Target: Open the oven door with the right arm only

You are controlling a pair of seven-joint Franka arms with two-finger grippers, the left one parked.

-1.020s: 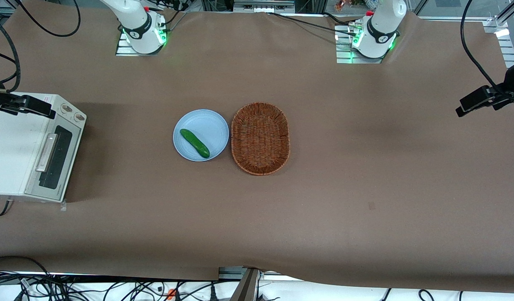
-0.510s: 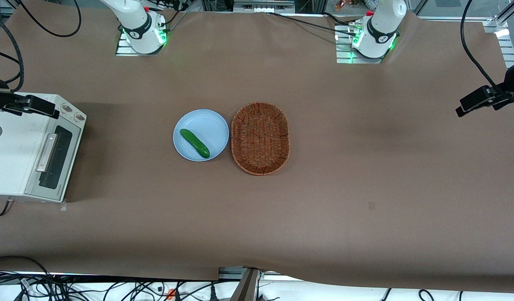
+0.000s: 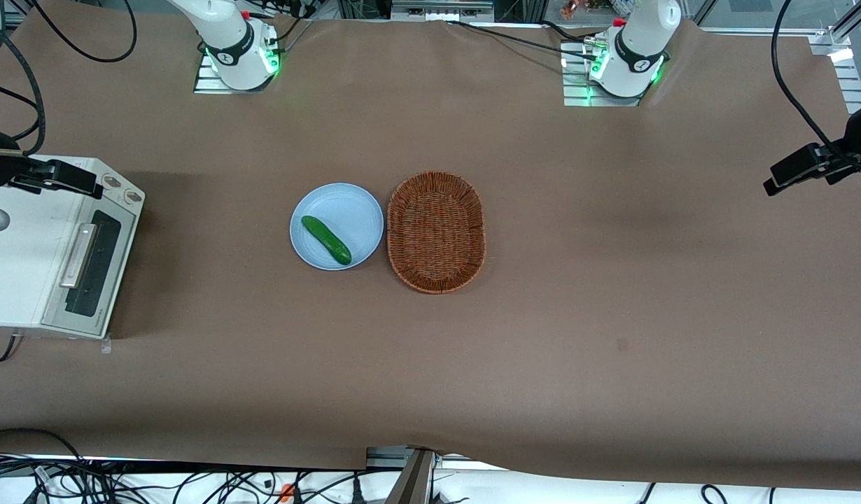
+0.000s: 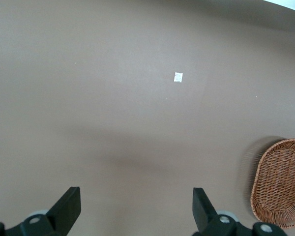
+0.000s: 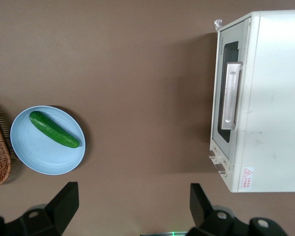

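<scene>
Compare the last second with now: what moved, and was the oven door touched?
Only the right arm's claw moved, drifting slightly to the right in the front view above the oven's top; it stays open and holds nothing. The oven door stayed shut and untouched; plate, cucumber and basket unchanged.

A robotics lab: a bench (image 3: pixel 542 364) draped in brown paper, two arm bases (image 3: pixel 238 52) bolted on metal plates at the frame's upper edge (green lights glowing), loose black cables (image 3: pixel 87 476) tangled along the lower left.
</scene>
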